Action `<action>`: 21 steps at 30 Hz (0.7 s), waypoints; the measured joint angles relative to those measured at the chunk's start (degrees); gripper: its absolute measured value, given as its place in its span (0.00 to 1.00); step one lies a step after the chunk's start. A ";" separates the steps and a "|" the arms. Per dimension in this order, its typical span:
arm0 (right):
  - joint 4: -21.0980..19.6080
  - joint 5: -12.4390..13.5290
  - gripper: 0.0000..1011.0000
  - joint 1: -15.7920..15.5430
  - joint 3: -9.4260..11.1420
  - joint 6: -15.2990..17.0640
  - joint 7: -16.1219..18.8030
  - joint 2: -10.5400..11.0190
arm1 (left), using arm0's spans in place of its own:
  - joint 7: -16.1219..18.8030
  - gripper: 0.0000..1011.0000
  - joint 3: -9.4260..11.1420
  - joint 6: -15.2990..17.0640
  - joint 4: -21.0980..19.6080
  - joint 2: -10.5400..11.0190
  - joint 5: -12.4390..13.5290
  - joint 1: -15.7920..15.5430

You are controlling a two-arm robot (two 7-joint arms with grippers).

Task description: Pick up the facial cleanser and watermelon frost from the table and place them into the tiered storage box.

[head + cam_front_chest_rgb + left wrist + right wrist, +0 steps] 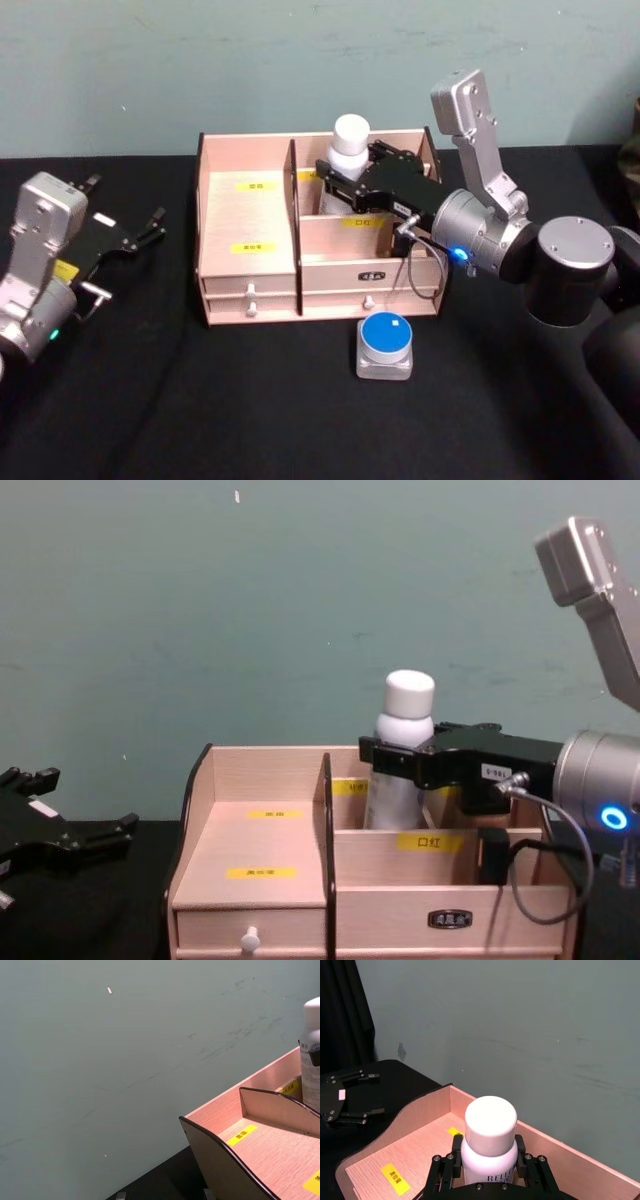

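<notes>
Tiered storage box (225, 215): centre of table (200, 400).
Facial cleanser (351, 135): inside box, rear compartment, 1 o'clock of its centre.
Watermelon frost (385, 345): on table, 5 o'clock of box, just before it.
Left gripper (125, 202): 9 o'clock of box, apart.

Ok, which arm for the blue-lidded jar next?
Likely right: the watermelon frost lies nearer it, before the tiered storage box. The right gripper must first release the facial cleanser; left gripper is farther.

facial cleanser (489, 1160): I read dark letters "RELI" on its white body; the rest I cannot make out.
tiered storage box (400, 912): one yellow label (428, 841) reads "口红".
other yellow labels (262, 873): too small for me to read.
</notes>
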 joint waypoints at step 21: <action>0.83 0.09 0.70 0.37 -0.24 0.74 0.06 -0.33 | 0.00 0.99 0.00 0.00 0.00 0.00 0.00 0.00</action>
